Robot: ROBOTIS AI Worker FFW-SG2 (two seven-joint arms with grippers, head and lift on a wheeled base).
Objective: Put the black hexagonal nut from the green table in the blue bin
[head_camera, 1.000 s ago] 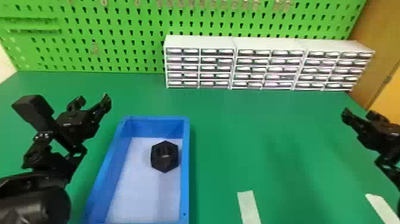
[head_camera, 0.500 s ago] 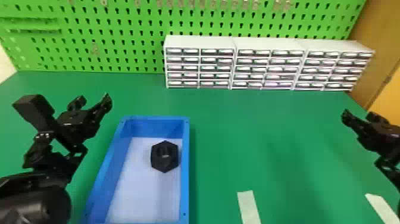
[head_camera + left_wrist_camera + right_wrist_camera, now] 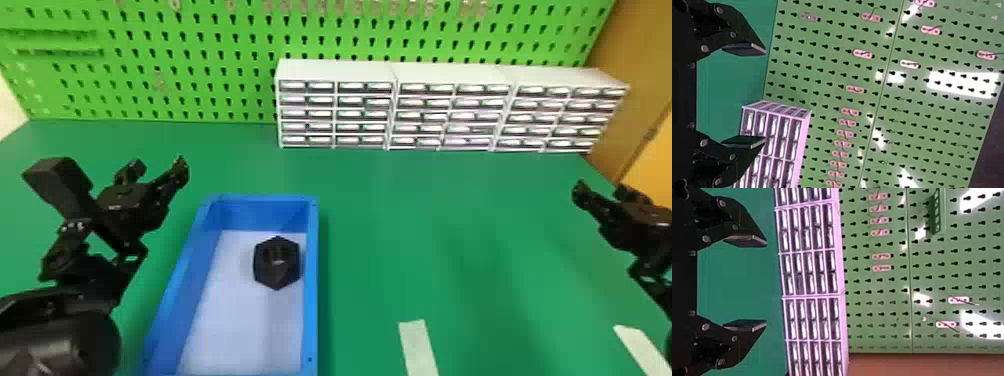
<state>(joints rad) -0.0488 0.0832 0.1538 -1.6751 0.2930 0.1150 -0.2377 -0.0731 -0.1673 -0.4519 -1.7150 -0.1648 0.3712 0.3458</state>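
A green table (image 3: 425, 225) spreads beneath the left gripper (image 3: 159, 167) and right gripper (image 3: 600, 191). Beyond both rises a bright green pegboard (image 3: 225, 95), punched with rows of keyhole slots; some carry small hooks (image 3: 862, 54). At its foot, three white drawer cabinets (image 3: 450, 75) stand side by side, from beyond the space between the grippers to behind the right one. A brown panel (image 3: 625, 75) stands past the right gripper; a pale wall (image 3: 10, 107) shows beyond and left of the left gripper. White reflections (image 3: 961, 83) glare on the pegboard ahead of the left gripper.
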